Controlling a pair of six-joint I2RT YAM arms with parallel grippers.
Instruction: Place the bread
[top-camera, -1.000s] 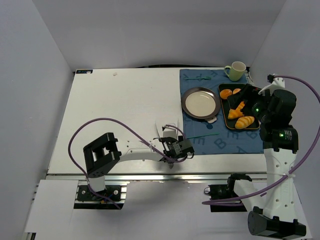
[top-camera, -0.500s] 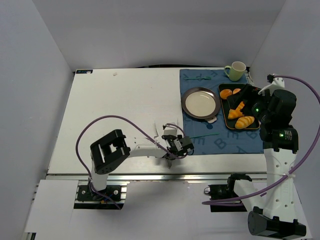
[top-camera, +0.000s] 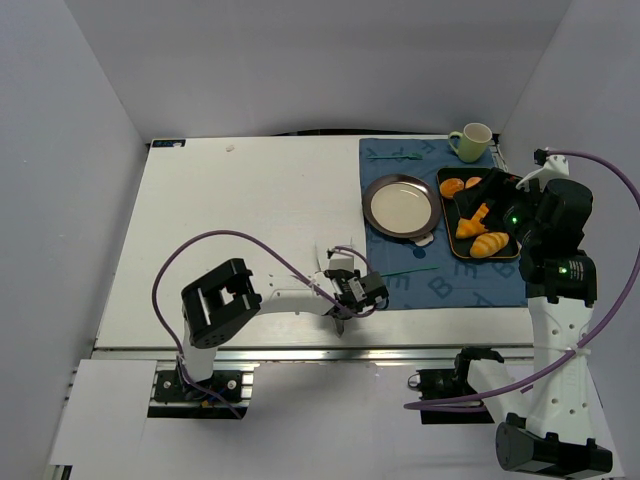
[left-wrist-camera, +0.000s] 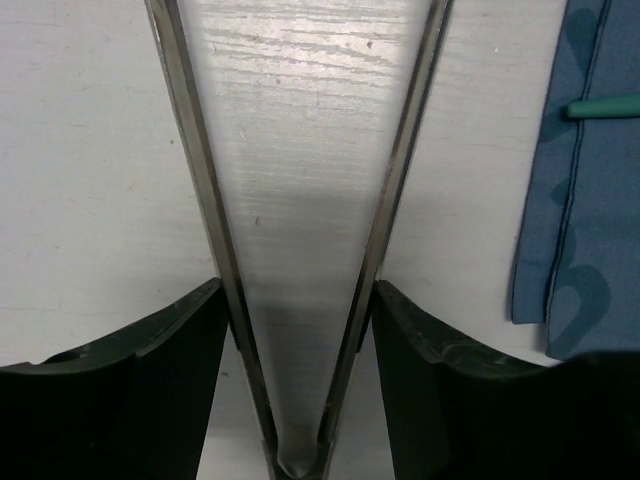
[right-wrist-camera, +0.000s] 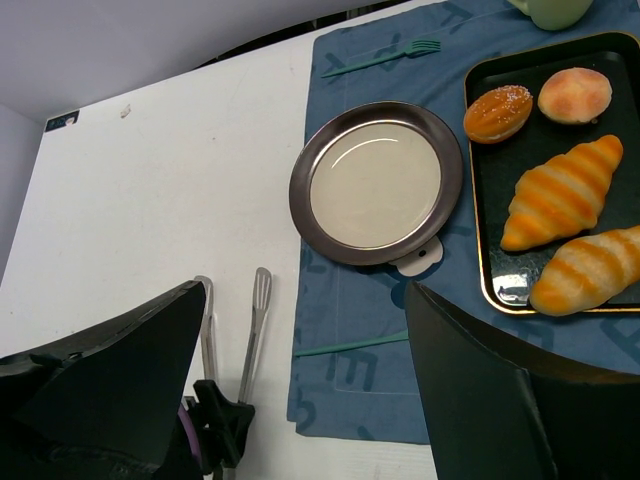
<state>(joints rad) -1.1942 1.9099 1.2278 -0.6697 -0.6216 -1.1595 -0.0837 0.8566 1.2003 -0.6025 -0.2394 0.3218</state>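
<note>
Right wrist view gives the wide picture: the bread (right-wrist-camera: 498, 113) lies at the top left corner of the black tray (right-wrist-camera: 487, 235), just beside the paler bun (right-wrist-camera: 575, 94) and above two croissants (right-wrist-camera: 562, 192); the metal plate (right-wrist-camera: 375, 183) stands left of the tray on the blue mat (right-wrist-camera: 330, 390) with nothing on it, so I judge it is the place meant for the bread. The right jaws are released and spread wide, high over the mat, grasping nothing; probably they only watch from there. The left jaws are closing around the hinge end of the metal tongs (left-wrist-camera: 205, 200), whose two arms spread in a V over the white surface (left-wrist-camera: 90, 180); I think the tongs are the tool for lifting the bread, which is why their tips point forward. Left wrist view shows this closely but no bread at all; top external view shows that the tongs are well apart from the tray.
</note>
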